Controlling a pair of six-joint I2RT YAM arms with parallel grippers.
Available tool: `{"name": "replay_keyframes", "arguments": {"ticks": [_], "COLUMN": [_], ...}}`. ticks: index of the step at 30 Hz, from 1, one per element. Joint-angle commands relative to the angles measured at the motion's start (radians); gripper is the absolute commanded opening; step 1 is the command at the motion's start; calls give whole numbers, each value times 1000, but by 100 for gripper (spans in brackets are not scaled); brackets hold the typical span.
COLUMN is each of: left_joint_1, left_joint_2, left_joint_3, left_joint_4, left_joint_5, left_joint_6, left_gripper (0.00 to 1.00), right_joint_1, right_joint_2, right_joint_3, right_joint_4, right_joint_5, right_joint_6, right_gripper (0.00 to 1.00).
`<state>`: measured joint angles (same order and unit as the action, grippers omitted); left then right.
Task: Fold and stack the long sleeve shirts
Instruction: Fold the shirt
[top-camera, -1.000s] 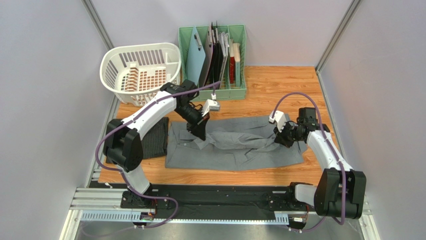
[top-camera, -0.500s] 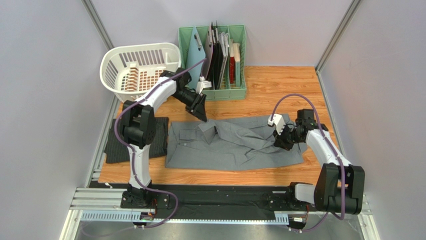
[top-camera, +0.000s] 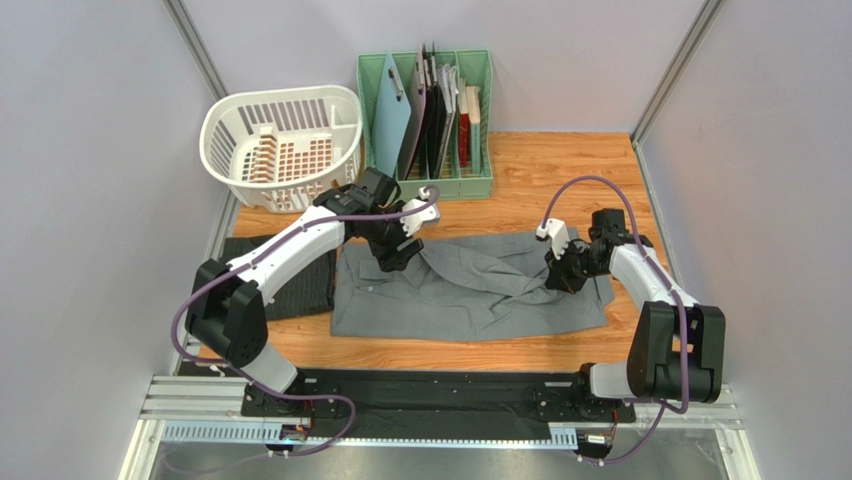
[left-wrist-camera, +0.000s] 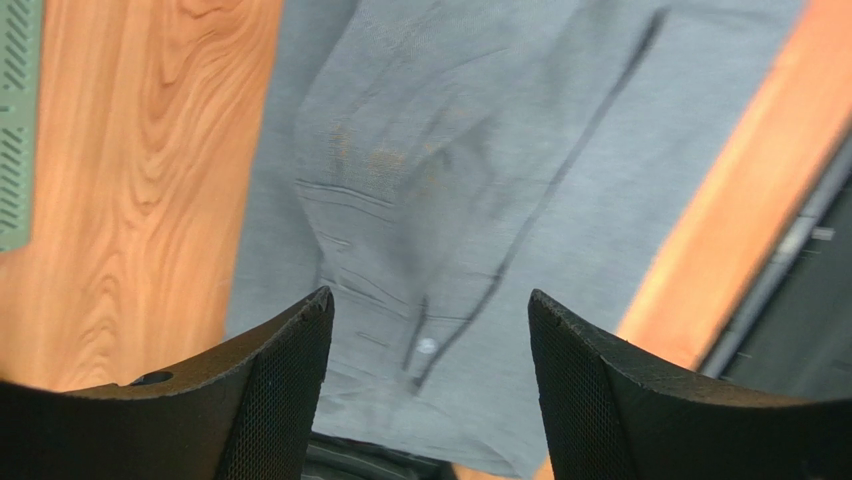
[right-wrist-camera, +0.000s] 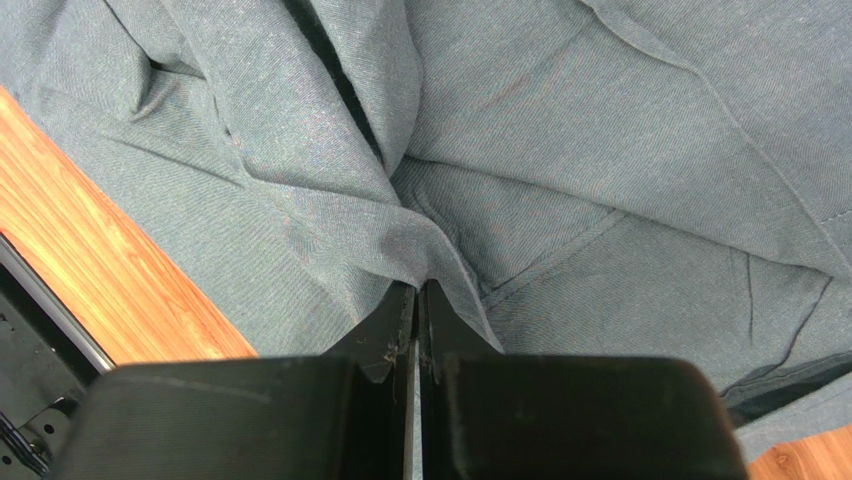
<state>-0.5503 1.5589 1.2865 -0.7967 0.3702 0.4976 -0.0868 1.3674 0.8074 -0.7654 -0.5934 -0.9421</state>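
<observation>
Now, grey shirt (top-camera: 470, 300) lies spread mid-table (top-camera: 540, 170), w/ dark shirt (top-camera: 305, 285) just beside its cuff end. L claw (left-wrist-camera: 430, 305) hangs spread above the cuff end, holding nothing. R claw (right-wrist-camera: 420, 290) is pressed together, pinching a fold at the far end. Best imo: drop L onto one edge layer only and keep R taut.

place: probably robot lab | cues: grey walled cell (top-camera: 80, 200), aluminium rail (top-camera: 190, 400)

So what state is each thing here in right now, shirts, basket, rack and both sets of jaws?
Grey shirt: spread out, rumpled, partly folded.
Pinstriped shirt: folded, beside the grey one.
Basket: looks empty.
File rack: upright, full of boards.
Left arm: jaws open, holding nothing.
Right arm: jaws shut on a grey shirt fold.
</observation>
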Motion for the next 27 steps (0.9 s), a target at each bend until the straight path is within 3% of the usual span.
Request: {"name": "replay_keyframes", "arguments": {"ticks": [1,3,7,9,15,18,22,27], "left_joint_1": [6,3,12,27,43,43,64,66], "left_joint_2": [58,114,227,240,297,358,389,346], "left_joint_3": [-24,-6,169,220,442,557,616,629], "left_joint_4": [186,186,31,-11,-123,-156,-162,-159], "left_joint_5": [-154,-146,-108,-73,-59,-183,-312,-304], "left_joint_6": [82,85,119,133,163,211,292,335], "left_gripper": [76,72,17,0,0,0,0,0], "right_joint_1": [-4,-4,-4,-4,-4,-4,-4,-4], "right_joint_2": [-14,-14,-10,-5,22,45,67,62], "right_joint_3": [27,26,24,21,33,50,49,20], "right_joint_4": [12,17,23,34,78,101,118,189], "right_joint_5": [-20,-20,-17,-14,15,27,44,84], "right_joint_6": [20,22,28,31,98,159,206,269], "right_gripper": [0,0,0,0,0,0,0,1]}}
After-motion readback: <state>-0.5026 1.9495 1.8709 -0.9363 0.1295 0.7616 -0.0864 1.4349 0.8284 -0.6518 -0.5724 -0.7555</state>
